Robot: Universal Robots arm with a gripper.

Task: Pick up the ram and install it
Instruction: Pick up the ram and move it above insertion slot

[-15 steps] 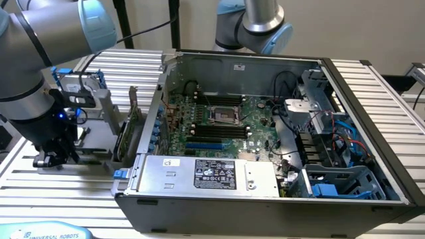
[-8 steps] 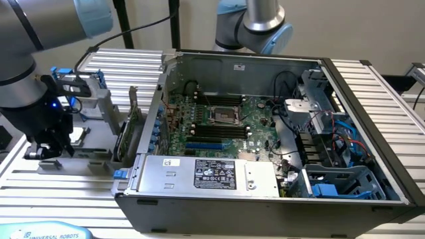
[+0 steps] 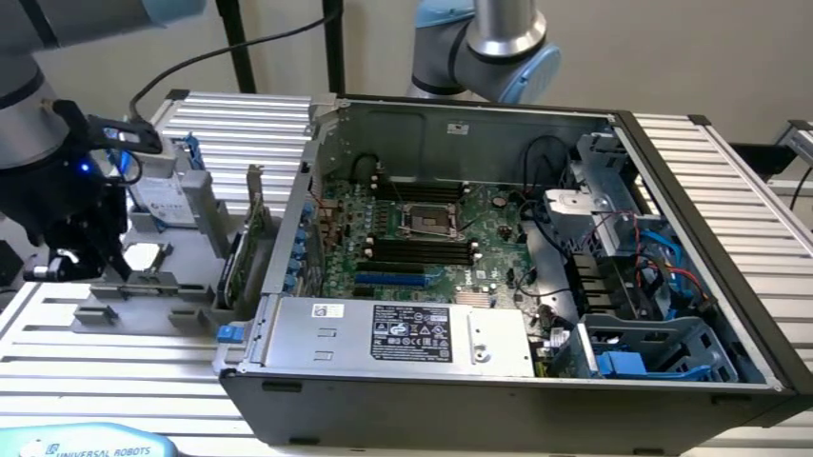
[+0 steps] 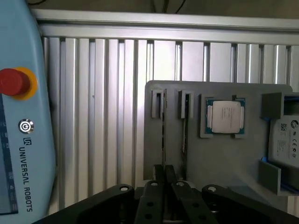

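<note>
The ram is held edge-on in my gripper, above the grey parts fixture, showing as a thin dark line. The two black fingertips are pressed close together with the ram's thin edge running in between them. In the exterior view the black gripper hangs low over the same fixture, at that view's left, outside the open computer case. The black memory slots lie on the green motherboard inside the case.
A square silver processor chip rests in a pocket of the fixture, beside a second narrow slot. An upright green expansion card stands between fixture and case. A teach pendant with a red button lies on the ribbed aluminium table.
</note>
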